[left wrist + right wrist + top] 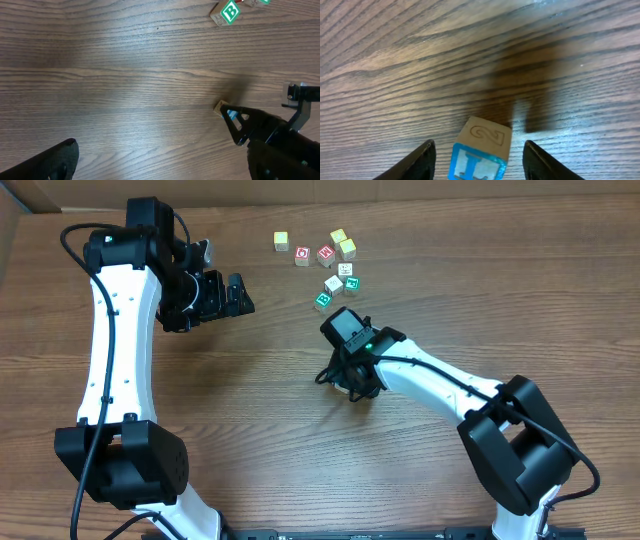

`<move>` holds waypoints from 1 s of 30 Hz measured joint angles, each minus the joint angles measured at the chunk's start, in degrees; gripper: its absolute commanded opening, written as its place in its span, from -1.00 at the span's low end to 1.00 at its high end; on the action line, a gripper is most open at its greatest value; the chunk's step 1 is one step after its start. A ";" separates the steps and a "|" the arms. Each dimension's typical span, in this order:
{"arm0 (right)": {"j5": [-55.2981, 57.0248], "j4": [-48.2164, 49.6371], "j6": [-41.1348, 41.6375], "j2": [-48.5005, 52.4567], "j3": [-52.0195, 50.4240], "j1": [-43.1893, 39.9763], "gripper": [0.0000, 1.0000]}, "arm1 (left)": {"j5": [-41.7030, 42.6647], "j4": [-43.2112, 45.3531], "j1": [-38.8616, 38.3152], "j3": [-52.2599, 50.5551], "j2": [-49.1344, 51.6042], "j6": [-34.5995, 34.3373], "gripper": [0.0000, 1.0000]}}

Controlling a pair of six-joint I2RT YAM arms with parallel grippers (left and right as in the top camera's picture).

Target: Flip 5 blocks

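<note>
A small block (481,150) with a blue letter face and a bare wooden face carved with a 2 lies tilted on the table. My right gripper (479,146) is open around it, with a gap on each side. The left wrist view shows this block (221,107) at the right gripper's tips (239,126). From overhead the right gripper (352,383) hides it. More blocks sit at the back: a green one (323,300), another green one (351,283) and two white ones (333,283). My left gripper (240,295) hangs open and empty, left of them.
Yellow cubes (281,240) and red-faced cubes (303,255) lie in the same cluster at the back of the wooden table (480,280). A green B block (229,12) shows at the top of the left wrist view.
</note>
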 measured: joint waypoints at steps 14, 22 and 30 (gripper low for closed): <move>2.78 3.65 0.90 0.00 -2.19 2.60 0.14 | 0.00 0.00 0.00 0.00 0.00 0.00 1.00; 2.84 6.84 2.14 0.00 -3.89 2.60 0.13 | 0.00 0.00 0.00 0.00 0.00 0.00 1.00; 2.54 6.88 2.78 0.00 -4.00 2.60 -0.05 | 0.00 0.00 0.00 0.00 0.00 0.00 1.00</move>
